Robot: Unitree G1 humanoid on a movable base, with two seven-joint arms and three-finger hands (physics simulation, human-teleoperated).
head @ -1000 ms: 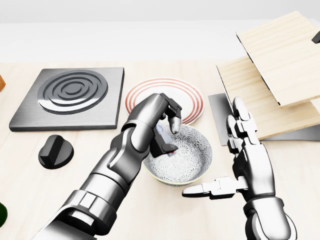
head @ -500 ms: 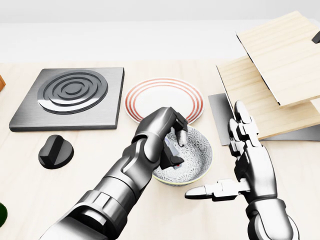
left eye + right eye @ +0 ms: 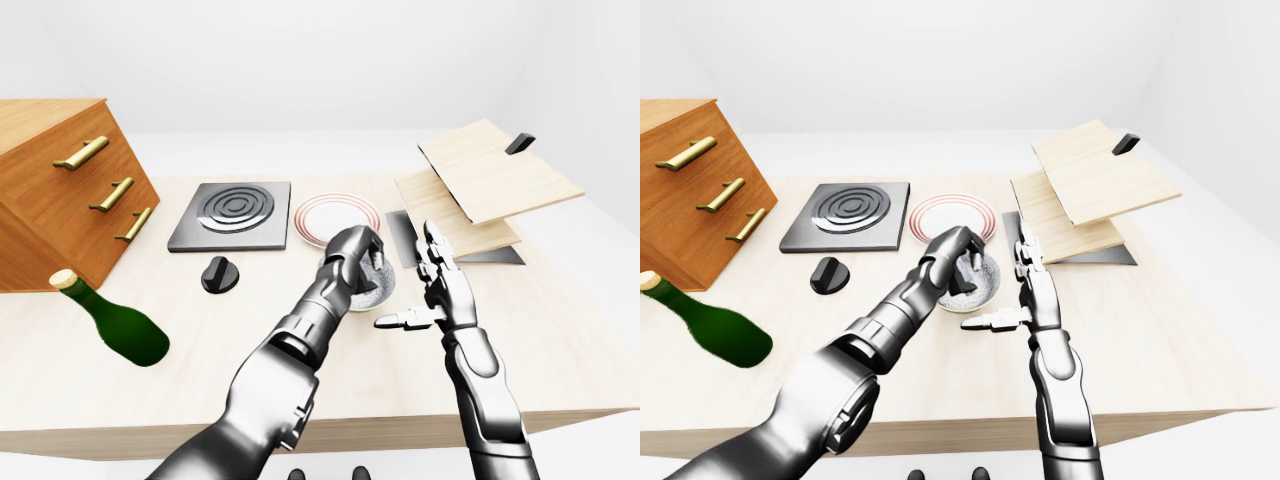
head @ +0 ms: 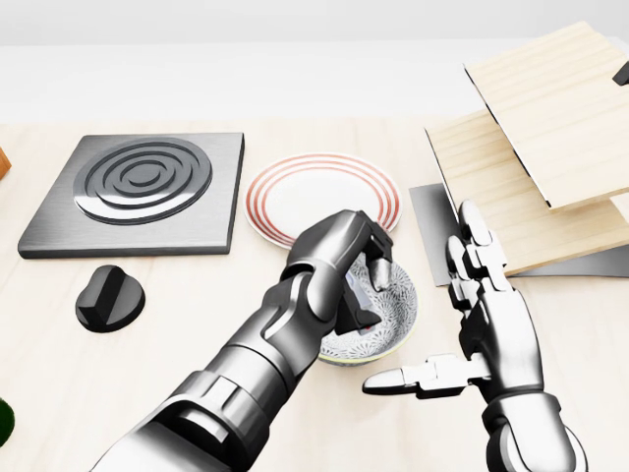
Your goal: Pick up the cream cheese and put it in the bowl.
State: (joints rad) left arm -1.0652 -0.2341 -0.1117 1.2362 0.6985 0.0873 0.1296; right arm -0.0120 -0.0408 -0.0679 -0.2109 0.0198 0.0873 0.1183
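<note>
Two hands at bowl [image 4: 398,305]. Left hand [image 4: 339,261] curled over bowl mouth, fingers pinching small pale block, likely cream cheese [image 4: 366,278], mostly hidden by knuckles; held low inside rim so release drops it in. Right hand [image 4: 491,315] spread flat, just beside bowl, touching nothing, thumb out toward it, clear of drop path. Red-ringed plate [image 4: 295,192] above bowl stays unused.
</note>
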